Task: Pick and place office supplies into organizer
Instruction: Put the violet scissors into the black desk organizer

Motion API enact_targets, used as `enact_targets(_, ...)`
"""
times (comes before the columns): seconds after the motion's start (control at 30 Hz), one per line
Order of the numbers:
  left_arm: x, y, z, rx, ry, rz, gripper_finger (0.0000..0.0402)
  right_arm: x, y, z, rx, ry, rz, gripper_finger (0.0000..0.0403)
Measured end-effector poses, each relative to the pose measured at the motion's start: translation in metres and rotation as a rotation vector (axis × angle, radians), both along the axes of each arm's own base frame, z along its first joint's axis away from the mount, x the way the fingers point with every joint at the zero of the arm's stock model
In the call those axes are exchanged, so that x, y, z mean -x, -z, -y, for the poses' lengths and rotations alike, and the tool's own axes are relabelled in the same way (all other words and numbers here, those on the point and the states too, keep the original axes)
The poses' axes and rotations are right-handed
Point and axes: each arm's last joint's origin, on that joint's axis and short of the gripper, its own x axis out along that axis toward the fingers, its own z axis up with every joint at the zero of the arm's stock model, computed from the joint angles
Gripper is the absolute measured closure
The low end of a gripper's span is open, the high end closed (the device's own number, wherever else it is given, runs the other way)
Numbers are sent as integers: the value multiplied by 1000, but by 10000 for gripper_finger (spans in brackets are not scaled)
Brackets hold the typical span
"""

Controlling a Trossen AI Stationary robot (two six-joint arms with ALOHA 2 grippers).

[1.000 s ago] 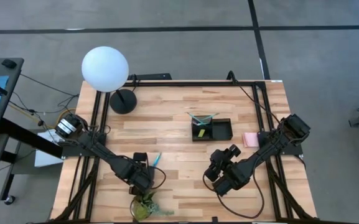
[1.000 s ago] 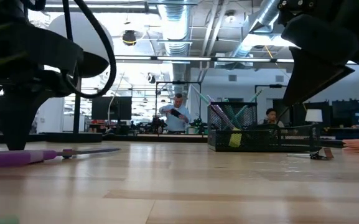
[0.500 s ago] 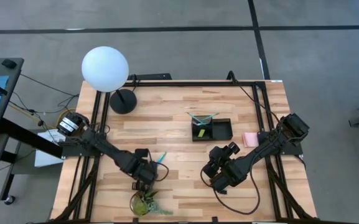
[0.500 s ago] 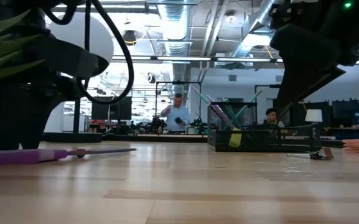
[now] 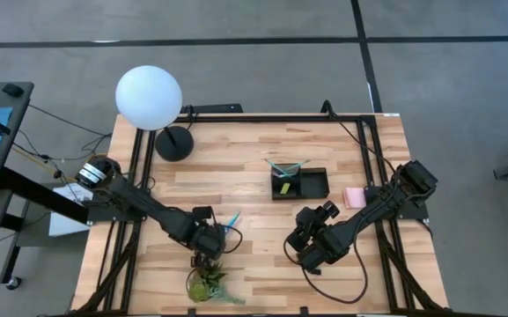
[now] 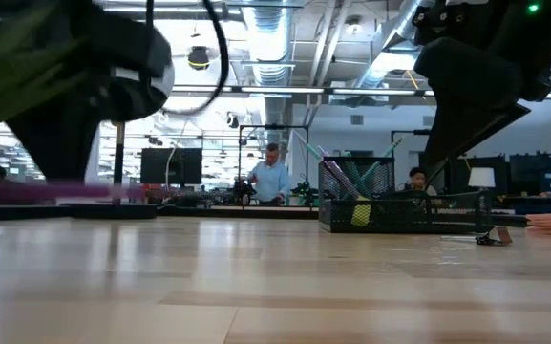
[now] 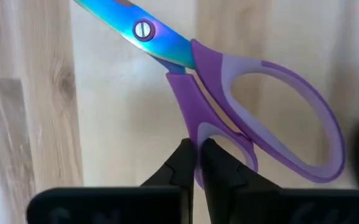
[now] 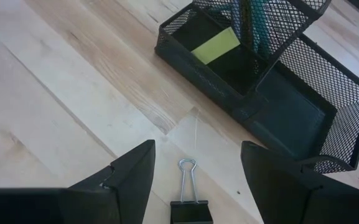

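Observation:
The purple-handled, teal-bladed scissors (image 7: pixel 229 93) are in my left gripper (image 5: pixel 211 244), which is shut on them near the table's front left; in the low view the scissors (image 6: pixel 84 188) hang level above the wood. My right gripper (image 8: pixel 195 155) stands open near the front middle, over a black binder clip (image 8: pixel 188 202) that lies flat on the table between its fingers, untouched. The black mesh organizer (image 5: pixel 299 183) stands farther back with pens upright in its tall compartment and a yellow note (image 8: pixel 215 45) in there too. A pink sticky-note pad (image 5: pixel 353 197) lies to its right. My left gripper pinches the dark purple bar of the scissors' handle (image 7: pixel 191 134) between its two fingertips, a short way behind the pivot screw. The fingers come from above and lie across the bar. The scissors are lifted clear of the table and hang about level.
A lamp with a white globe (image 5: pixel 149 97) and round black base (image 5: pixel 173 143) stands at the far left. A small green spiky plant (image 5: pixel 208 286) sits at the front edge just below my left gripper. Bare wood lies between the arms and the organizer.
My left gripper has shifted slightly toward the table's right, shut on the scissors' handle and gone up. The scissors, which lay flat on the wood, are now lifted clear and roughly level.

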Motion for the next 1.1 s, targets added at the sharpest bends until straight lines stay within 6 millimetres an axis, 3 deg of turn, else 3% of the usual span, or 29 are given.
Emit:
enact_targets(0.27, -1, -40, 17, -15, 11, 73, 399, 0, 0, 0, 0, -1, -1, 168)
enact_targets(0.43, 0, -64, 10, -147, -29, 49, 400, 1, 0, 0, 6, -3, -9, 168)
enact_targets(0.6, -11, -82, -7, -206, 56, 43, 401, 4, -1, 2, 29, 2, -40, 168)
enact_targets(0.87, -57, -109, -62, -77, 163, 213, 401, 13, -6, -1, 57, 29, -67, 168)
enact_targets(1.0, -75, -126, -110, 124, 210, 326, 401, 24, -19, -15, 29, 86, -69, 168)
enact_targets(1.1, -78, -138, -154, 285, 137, 382, 401, 35, -24, -29, 18, 89, -21, 168)
